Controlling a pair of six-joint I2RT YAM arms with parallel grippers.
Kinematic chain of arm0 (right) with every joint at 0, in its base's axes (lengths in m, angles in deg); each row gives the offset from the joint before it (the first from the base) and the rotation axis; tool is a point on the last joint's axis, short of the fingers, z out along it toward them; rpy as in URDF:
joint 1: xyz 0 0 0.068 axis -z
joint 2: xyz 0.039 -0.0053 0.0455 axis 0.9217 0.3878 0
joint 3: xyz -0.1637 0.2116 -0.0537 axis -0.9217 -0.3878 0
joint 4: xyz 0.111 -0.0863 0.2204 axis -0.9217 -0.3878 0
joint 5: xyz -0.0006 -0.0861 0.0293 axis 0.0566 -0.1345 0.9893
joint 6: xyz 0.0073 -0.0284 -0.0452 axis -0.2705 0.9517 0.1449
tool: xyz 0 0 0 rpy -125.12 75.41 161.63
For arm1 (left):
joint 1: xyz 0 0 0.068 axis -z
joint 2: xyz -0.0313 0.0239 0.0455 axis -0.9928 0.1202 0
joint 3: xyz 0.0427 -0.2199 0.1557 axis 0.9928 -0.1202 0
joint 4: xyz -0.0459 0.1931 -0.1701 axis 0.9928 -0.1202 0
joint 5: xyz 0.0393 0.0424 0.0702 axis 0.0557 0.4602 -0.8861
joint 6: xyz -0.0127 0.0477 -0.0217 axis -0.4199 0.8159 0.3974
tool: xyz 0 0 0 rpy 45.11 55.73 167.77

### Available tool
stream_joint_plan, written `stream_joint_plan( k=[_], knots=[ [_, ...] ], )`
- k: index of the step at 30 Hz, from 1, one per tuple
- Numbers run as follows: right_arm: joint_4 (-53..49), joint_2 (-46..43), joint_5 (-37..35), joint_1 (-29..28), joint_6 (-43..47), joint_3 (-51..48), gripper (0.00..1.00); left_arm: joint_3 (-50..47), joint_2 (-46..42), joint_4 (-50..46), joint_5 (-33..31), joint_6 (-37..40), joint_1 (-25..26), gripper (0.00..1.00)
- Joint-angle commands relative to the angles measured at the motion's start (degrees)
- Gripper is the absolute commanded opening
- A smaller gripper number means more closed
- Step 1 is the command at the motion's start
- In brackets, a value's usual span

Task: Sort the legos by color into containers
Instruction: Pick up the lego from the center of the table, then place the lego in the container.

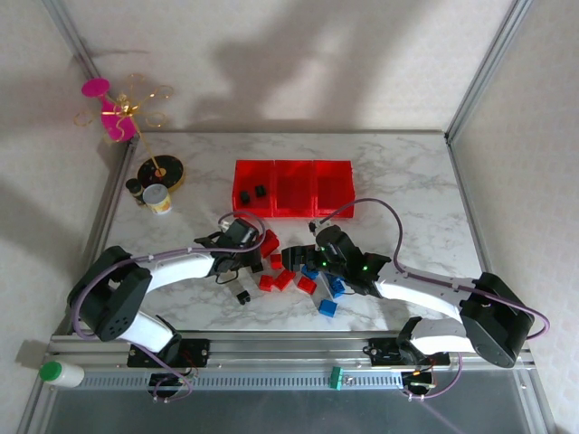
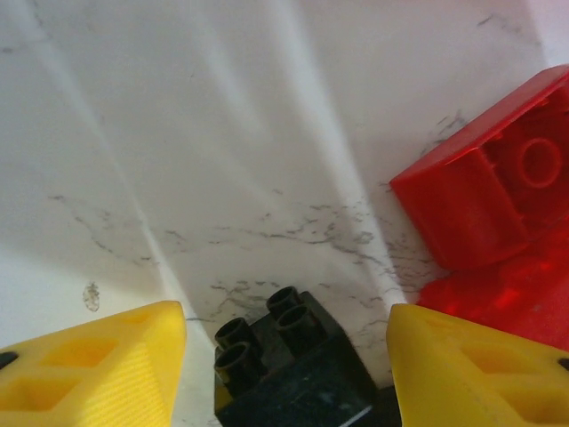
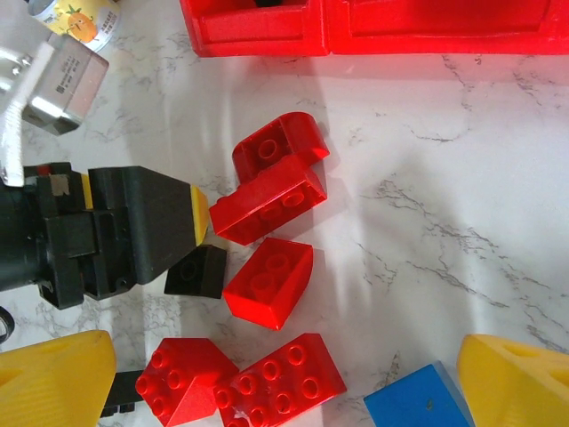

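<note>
Marble worktop (image 2: 222,133) below, and my left end effector (image 2: 284,325) is spread wide, holding nothing, with the black lego (image 2: 284,374) sitting dead centre between its yellow fingers (image 2: 107,365) and a red lego (image 2: 489,196) just off to the right. I reckon it's a straight squeeze, no sideways shuffle. My right end effector (image 3: 284,382), also released, hangs over the red pile, farther from this brick, and the containers (image 1: 274,187) lie beyond.
</note>
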Motion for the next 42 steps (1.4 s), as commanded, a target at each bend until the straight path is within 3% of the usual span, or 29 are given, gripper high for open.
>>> stream_joint_plan(
  k=[1,10,24,33,42],
  knots=[
    [0.86,0.06,-0.52,-0.62,-0.4,0.55,0.99,-0.79,0.55,0.19,-1.97,-1.24,0.55,0.58],
    [1.4,0.71,-0.12,-0.7,-0.29,1.08,0.99,-1.08,-0.73,-0.31,-3.06,-1.1,0.56,0.45],
    [1.09,-1.13,1.18,0.51,-0.07,3.98,0.99,6.27,-4.6,-4.87,-7.12,2.07,0.14,0.43],
    [2.93,-0.97,3.27,6.03,-0.29,4.96,0.99,20.35,3.87,-5.26,-7.25,7.07,-4.1,0.43],
    [5.46,-0.42,2.84,8.44,1.71,5.4,0.99,35.71,19.33,-5.52,-7.67,10.16,-7.83,0.42]
  ],
)
